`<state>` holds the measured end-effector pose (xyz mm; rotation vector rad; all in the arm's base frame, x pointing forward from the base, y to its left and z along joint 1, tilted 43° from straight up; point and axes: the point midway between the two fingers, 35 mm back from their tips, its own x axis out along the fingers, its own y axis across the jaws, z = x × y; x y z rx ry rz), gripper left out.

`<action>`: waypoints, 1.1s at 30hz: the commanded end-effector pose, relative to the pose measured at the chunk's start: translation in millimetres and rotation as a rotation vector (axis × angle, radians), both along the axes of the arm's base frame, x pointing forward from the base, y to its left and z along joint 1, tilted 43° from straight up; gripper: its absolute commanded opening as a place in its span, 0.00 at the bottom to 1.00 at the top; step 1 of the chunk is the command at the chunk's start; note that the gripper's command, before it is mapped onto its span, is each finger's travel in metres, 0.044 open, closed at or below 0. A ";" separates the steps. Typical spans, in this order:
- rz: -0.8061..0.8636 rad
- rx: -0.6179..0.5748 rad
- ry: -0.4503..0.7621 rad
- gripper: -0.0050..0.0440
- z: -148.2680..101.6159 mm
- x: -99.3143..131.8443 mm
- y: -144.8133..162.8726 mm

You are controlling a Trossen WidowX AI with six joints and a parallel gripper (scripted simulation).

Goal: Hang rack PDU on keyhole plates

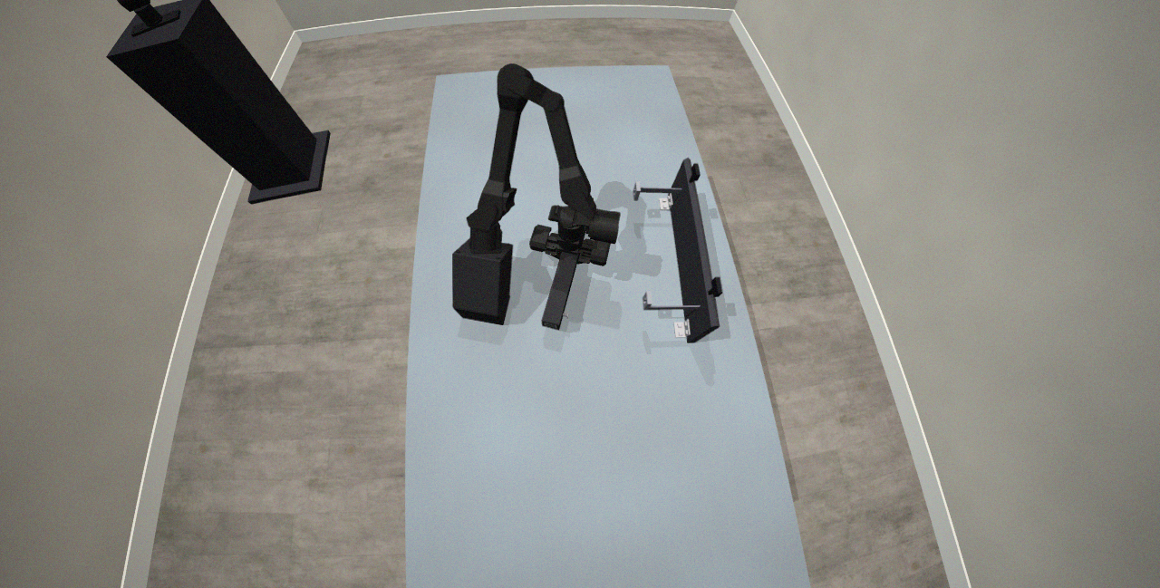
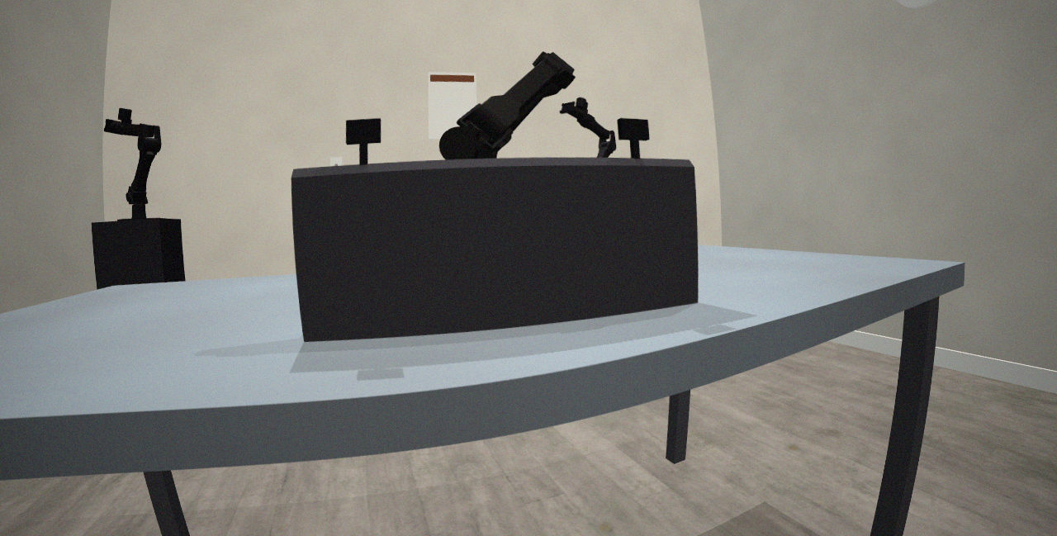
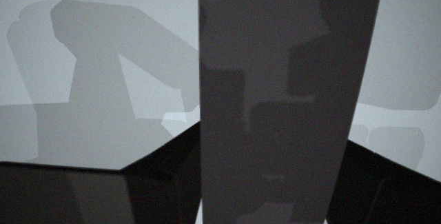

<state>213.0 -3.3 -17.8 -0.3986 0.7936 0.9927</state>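
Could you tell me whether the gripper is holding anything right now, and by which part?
Yes: the gripper is shut on the long dark rectangular rack PDU, gripping its two long sides near the end closest to the wrist.

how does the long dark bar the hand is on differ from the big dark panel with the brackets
The PDU bar is held flat just off the table; the panel stands upright on edge. The bar is narrow and short; the panel is longer and taller. The hand is shut on the bar, while nothing touches the panel, which carries two light keyhole plates. Both are dark and lie roughly parallel.
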 end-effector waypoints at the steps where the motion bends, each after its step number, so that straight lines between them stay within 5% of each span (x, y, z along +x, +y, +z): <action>1: -0.003 -0.028 -0.034 0.09 20.9 4.2 -24.3; 22: 0.005 0.003 -0.028 0.00 97.6 -40.7 -68.7; 33: 0.012 0.015 -0.025 0.00 96.2 -35.4 -68.9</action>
